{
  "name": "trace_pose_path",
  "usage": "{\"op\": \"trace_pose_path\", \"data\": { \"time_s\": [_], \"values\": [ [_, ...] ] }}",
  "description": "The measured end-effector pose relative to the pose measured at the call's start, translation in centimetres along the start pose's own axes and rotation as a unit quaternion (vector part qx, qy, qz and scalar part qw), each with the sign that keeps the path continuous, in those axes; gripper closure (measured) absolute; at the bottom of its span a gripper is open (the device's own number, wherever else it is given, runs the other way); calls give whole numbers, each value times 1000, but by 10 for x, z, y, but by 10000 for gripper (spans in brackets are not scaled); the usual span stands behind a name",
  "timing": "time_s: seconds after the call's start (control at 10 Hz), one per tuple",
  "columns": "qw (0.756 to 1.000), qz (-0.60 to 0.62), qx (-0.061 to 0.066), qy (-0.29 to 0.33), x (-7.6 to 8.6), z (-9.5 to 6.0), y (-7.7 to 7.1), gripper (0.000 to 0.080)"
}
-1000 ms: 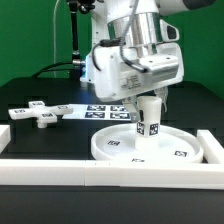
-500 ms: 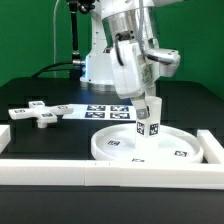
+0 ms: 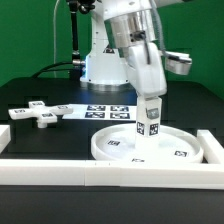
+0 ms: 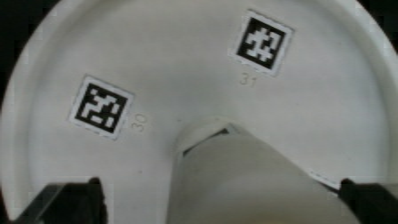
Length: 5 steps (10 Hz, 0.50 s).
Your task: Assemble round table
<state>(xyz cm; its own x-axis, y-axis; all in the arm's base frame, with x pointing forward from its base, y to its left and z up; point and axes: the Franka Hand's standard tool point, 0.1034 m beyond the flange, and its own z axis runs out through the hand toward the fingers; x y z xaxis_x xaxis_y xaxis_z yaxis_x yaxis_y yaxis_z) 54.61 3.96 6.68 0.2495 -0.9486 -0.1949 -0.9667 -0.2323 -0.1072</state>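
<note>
The large rimmed round disc [image 3: 150, 143] lies flat at the exterior view's right, and it fills the wrist view [image 4: 160, 70] with two square tags showing. The short thick leg [image 3: 149, 120] stands upright on the disc's middle, and in the wrist view [image 4: 249, 185] it rises toward the camera. My gripper [image 3: 150, 97] hangs at a slight tilt over the leg's top. In the wrist view the gripper [image 4: 217, 197] straddles the leg, and the left dark fingertip [image 4: 71, 200] stands a little off the leg's side, the right one right against it. The small cross-shaped foot [image 3: 38, 112] lies apart at the exterior view's left.
The marker board [image 3: 105, 110] lies behind the disc. A long white border bar [image 3: 110, 172] runs along the front, with a short upright end [image 3: 213, 146] at the exterior view's right. The arm's base stands at the back.
My wrist has turned about the vertical over the leg, swinging the gripper body round. The leg and the disc stay where they were.
</note>
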Motion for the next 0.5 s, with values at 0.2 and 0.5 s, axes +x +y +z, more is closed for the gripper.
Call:
{"op": "trace_pose_path", "data": {
  "time_s": [0.2,0.5],
  "values": [
    [993,-118,-13,-6,0,-1,1,150],
    [970,-241,-19,-9,-1,-2,1,150]
  ]
}}
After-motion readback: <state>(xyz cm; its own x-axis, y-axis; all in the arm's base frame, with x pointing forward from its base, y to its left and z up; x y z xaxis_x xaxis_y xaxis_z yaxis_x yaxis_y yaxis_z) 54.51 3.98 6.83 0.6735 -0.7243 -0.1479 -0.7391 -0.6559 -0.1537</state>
